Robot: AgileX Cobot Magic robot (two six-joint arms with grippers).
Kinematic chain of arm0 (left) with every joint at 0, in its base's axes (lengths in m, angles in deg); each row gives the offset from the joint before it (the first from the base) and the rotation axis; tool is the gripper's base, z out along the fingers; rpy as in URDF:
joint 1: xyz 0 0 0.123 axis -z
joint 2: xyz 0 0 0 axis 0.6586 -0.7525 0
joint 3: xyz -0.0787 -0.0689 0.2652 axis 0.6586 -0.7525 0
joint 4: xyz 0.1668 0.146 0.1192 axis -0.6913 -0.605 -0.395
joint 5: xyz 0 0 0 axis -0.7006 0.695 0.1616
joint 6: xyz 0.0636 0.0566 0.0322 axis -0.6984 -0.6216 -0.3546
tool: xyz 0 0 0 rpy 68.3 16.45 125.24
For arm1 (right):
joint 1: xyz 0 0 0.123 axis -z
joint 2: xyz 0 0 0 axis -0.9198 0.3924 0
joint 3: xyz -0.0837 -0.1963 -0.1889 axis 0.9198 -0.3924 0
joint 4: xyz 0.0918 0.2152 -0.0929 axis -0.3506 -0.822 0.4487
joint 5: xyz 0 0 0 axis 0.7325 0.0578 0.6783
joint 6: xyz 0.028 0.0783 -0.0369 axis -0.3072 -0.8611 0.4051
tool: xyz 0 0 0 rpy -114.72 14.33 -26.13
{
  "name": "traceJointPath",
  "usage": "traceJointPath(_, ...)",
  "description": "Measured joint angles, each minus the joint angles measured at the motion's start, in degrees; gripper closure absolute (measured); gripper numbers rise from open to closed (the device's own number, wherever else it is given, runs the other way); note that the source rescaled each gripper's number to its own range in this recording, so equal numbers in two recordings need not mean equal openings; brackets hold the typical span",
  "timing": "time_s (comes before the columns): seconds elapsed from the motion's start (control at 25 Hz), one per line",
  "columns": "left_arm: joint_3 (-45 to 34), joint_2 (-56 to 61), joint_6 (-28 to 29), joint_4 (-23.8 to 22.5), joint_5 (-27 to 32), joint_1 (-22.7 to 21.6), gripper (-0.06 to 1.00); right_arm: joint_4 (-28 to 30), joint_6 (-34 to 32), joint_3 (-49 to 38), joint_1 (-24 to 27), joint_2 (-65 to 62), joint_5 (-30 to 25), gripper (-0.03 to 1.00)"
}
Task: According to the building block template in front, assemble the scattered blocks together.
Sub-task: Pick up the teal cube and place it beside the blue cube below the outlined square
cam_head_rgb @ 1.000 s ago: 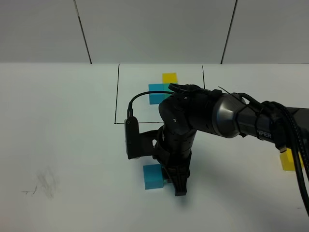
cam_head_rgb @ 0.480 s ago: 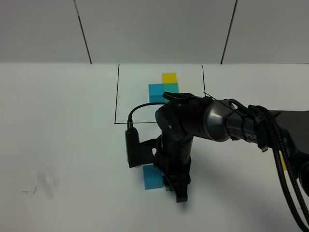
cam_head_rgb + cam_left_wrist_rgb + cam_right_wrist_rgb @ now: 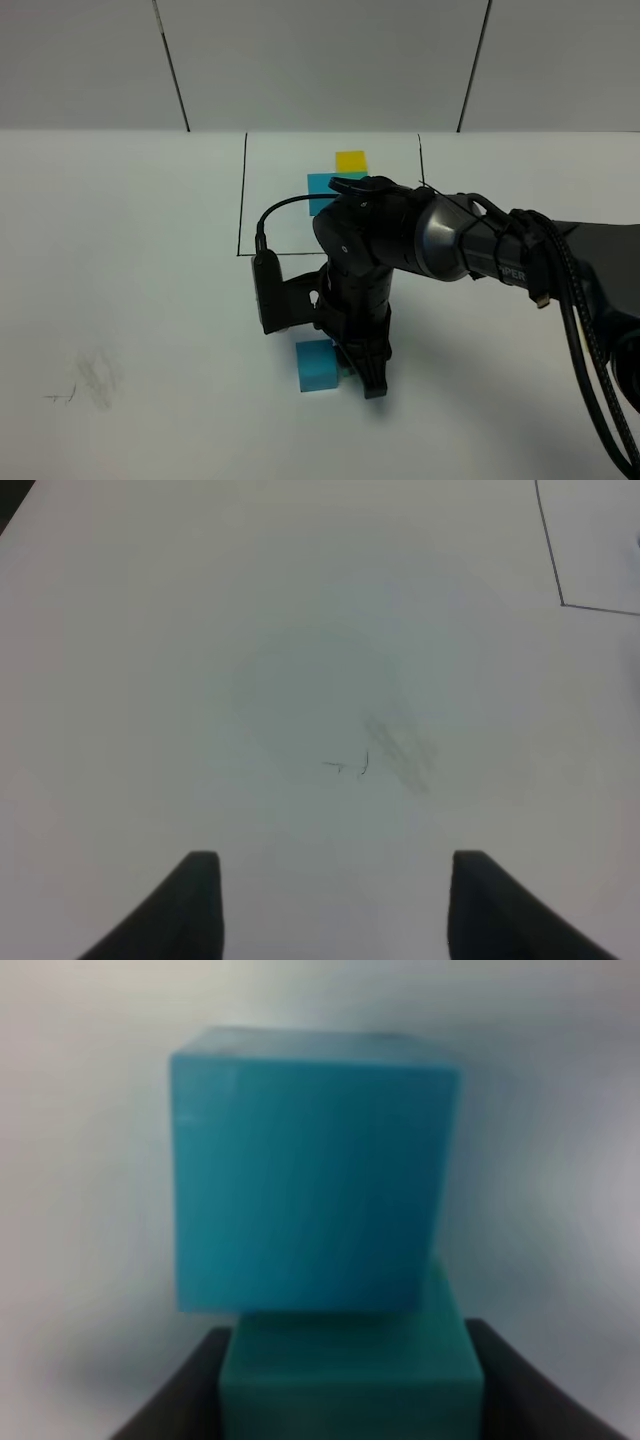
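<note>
The right gripper (image 3: 372, 388) reaches across the middle of the table (image 3: 120, 260) and points straight down near the front edge. Its jaws are clamped on the teal cube (image 3: 350, 1378), and the wrist view has the dark fingers (image 3: 168, 1408) snug against both sides of it. The blue cube (image 3: 317, 365) rests on the table right next to it and looks to be touching it, a little off-centre. Behind the arm, the template (image 3: 350, 160) lies inside its black outline (image 3: 243, 200), with yellow and blue showing and the teal part mostly hidden by the arm. The left gripper (image 3: 330, 910) hangs over grey scuff marks (image 3: 397, 745) on the table, jaws parted, with nothing between them.
</note>
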Motion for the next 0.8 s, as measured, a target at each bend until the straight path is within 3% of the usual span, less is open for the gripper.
traceJointPath(0.24, 0.0, 0.0, 0.0, 0.0, 0.0, 0.0, 0.8, -1.1, 0.0, 1.2, 0.0, 0.6, -3.4, 0.94)
traceJointPath(0.8, 0.0, 0.0, -0.1, 0.0, 0.0, 0.0, 0.8, -2.9, 0.0, 1.2, 0.0, 0.8, -2.0, 0.94)
